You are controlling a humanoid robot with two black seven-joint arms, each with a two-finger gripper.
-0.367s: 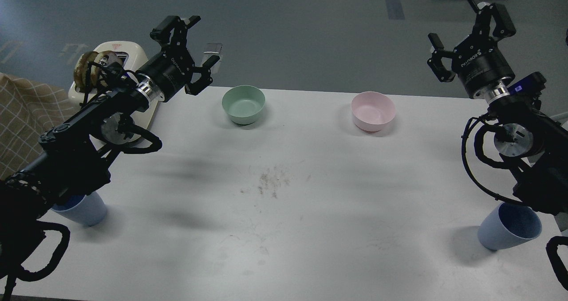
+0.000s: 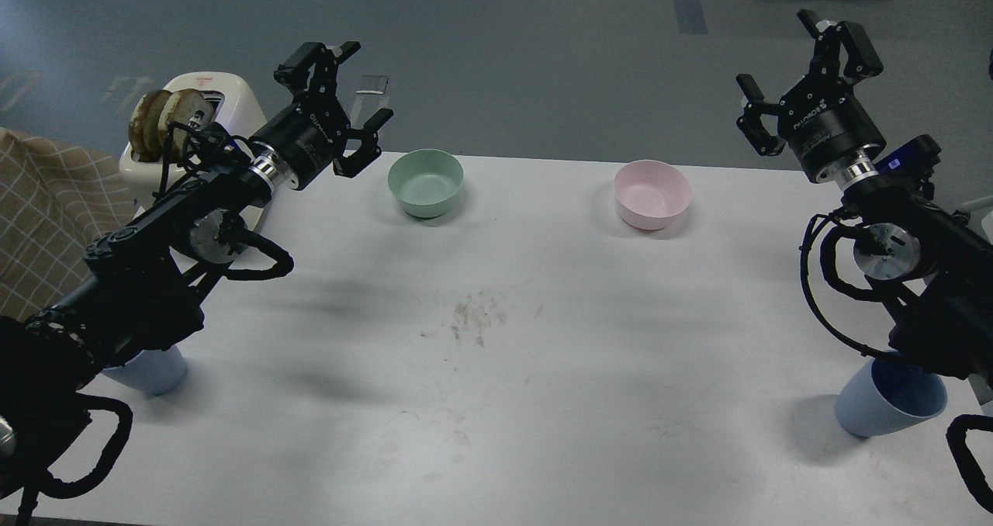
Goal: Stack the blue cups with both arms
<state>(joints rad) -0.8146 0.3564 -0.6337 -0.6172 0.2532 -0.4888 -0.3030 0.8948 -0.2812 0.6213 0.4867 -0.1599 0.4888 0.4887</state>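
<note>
Two pale-blue cups stand upright on the white table (image 2: 496,402). The left cup (image 2: 151,371) is at the front left, mostly hidden under my left arm. The right cup (image 2: 892,398) is at the front right, its rim partly covered by my right arm. My left gripper (image 2: 353,91) is open and empty, raised near the table's far edge, left of the green bowl. My right gripper (image 2: 791,57) is open and empty, raised beyond the table's far right edge. Both grippers are far from the cups.
A green bowl (image 2: 426,182) and a pink bowl (image 2: 652,193) stand near the far edge. A white toaster (image 2: 225,95) with bread slices (image 2: 167,119) stands at the far left, behind my left arm. A checked cloth (image 2: 39,216) lies at the left edge.
</note>
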